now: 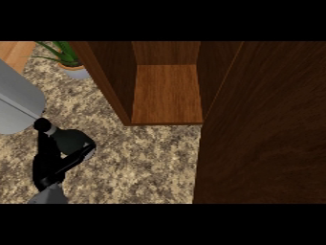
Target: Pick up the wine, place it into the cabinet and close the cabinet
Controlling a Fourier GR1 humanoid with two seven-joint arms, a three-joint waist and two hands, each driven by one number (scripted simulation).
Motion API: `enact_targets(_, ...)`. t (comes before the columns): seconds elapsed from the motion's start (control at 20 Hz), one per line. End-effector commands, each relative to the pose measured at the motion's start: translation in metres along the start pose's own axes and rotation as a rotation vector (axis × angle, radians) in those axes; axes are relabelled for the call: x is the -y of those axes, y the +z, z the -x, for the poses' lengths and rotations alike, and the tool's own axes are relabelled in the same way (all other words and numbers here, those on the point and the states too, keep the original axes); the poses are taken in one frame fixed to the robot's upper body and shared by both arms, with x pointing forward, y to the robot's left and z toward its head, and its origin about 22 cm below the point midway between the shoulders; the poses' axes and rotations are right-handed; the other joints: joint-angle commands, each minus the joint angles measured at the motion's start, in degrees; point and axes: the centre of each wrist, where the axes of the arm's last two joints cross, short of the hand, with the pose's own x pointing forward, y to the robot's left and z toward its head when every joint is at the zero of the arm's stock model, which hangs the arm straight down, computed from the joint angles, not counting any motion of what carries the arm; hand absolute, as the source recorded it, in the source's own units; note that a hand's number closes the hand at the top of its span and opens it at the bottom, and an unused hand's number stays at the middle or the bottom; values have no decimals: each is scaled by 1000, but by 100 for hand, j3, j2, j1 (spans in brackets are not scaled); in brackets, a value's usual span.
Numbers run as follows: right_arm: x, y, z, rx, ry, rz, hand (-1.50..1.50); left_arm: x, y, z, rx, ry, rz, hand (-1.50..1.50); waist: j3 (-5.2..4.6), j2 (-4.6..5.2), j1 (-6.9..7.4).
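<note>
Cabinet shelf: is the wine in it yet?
No. The cabinet shelf is bare wood, and the wine is out over the counter, gripped by a black hand.

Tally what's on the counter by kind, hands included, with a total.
Cabinet: 1
Wine bottle: 1
Potted plant: 1
Hand: 1, the left, curled round the bottle
Total: 4

Dim, even light here; the cabinet [167, 91] wood sits dark, its open door [271, 139] darkest at right, while the speckled table [137, 158] reads brighter. No glare, soft shadows only.
</note>
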Motion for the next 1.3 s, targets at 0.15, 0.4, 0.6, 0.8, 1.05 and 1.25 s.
enact_targets(0.15,3,40,-50,90,-43,-25,-150,5,-2,11,10,102,2,-150,4,0,0)
enact_targets(0.4,3,41,-47,85,-28,-19,-150,26,-12,9,-10,130,19,-150,7,0,-10)
enact_targets(0.6,7,43,-44,68,-14,-20,-150,40,-12,16,38,102,43,150,10,5,-43)
enact_targets(0.8,-2,45,-49,72,-41,-27,-150,29,-13,21,41,112,54,150,0,1,-28)
enact_targets(1.05,3,33,-38,77,-19,-27,-150,40,-26,10,105,12,32,150,5,12,-6)
enact_targets(1.25,5,31,-39,82,-19,-12,-150,30,-4,23,99,72,247,150,5,-15,29)
